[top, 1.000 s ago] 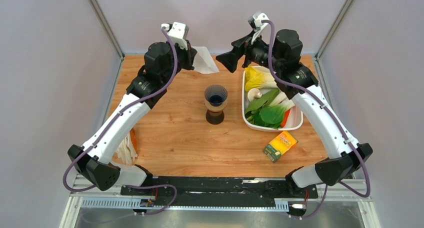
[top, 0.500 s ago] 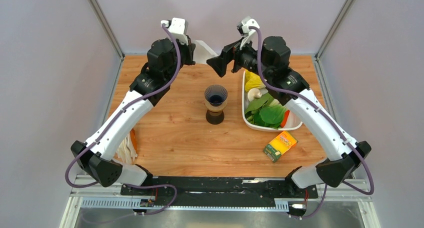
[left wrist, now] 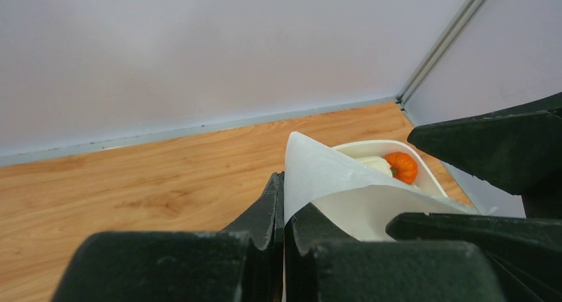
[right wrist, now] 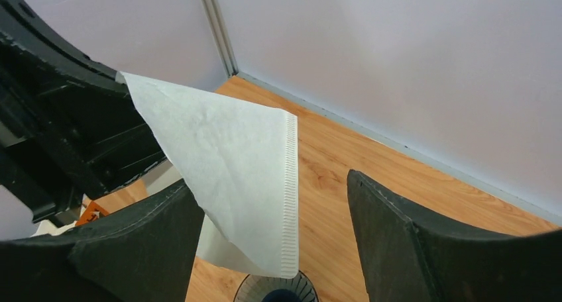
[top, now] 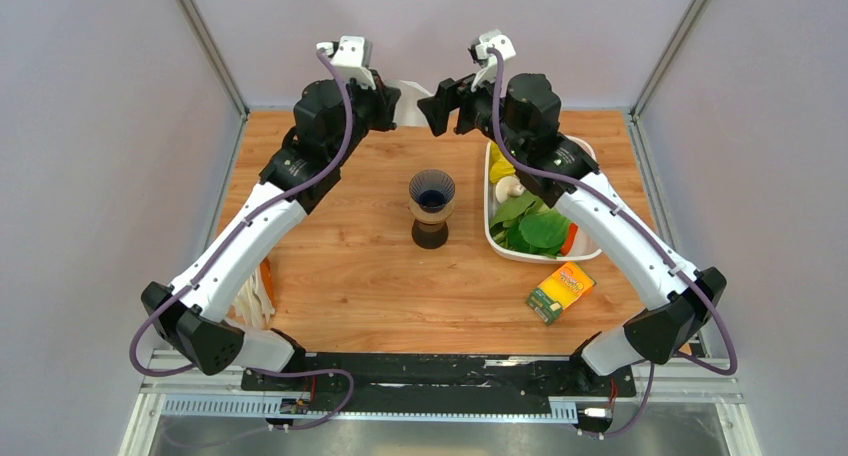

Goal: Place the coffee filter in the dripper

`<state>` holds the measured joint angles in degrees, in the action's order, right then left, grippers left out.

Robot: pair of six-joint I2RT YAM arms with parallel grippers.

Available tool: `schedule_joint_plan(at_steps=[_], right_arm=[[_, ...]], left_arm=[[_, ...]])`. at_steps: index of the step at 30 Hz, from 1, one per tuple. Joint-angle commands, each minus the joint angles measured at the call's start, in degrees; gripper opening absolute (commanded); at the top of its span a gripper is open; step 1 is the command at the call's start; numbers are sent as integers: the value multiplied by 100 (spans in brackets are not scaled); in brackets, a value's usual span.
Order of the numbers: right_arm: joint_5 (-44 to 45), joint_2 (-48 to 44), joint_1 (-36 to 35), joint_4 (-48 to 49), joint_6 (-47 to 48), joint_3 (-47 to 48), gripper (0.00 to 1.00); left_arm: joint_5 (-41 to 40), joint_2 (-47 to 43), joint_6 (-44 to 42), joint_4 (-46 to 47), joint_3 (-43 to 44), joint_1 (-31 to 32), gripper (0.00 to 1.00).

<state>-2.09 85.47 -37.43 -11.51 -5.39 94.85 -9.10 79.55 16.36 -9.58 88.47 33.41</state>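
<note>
The coffee filter (top: 411,87), a thin white paper fan, hangs in the air above the table's far edge. My left gripper (top: 394,103) is shut on one of its corners; the left wrist view shows the paper (left wrist: 331,176) pinched between the closed jaws. My right gripper (top: 433,105) faces it from the right and is open. In the right wrist view the filter (right wrist: 232,156) hangs between the two spread fingers, its ribbed seam well clear of the right one. The dripper (top: 431,208), tan funnel on a dark base, stands mid-table; its mouth (right wrist: 275,293) shows below the filter.
A white tub (top: 596,240) of vegetables sits right of the dripper, with a yellow-orange box (top: 560,291) in front of it. More white paper filters (top: 256,298) lie by the left arm. The back wall is close behind both grippers.
My right gripper has swung left until its jaws straddle the filter, and they have narrowed a little. The left gripper has lifted the filter slightly up and back.
</note>
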Motion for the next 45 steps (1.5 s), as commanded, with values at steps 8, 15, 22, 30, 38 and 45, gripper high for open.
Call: schedule_joint_plan(at_steps=[8, 15, 22, 30, 38, 45], right_arm=[[348, 48, 52, 375, -418, -140, 70], [306, 100, 78, 377, -615, -107, 57], [92, 86, 104, 317, -901, -156, 35], [-5, 172, 118, 306, -909, -54, 18], [30, 258, 113, 309, -832, 36, 0], [163, 354, 114, 314, -832, 155, 0]], left_arm=[[332, -391, 621, 771, -453, 34, 0], [716, -560, 752, 1494, -930, 34, 0], [711, -611, 733, 1827, -1164, 41, 0], [810, -495, 604, 1762, -1089, 47, 7], [869, -393, 316, 1369, -934, 128, 30], [862, -226, 215, 1211, -779, 240, 37]])
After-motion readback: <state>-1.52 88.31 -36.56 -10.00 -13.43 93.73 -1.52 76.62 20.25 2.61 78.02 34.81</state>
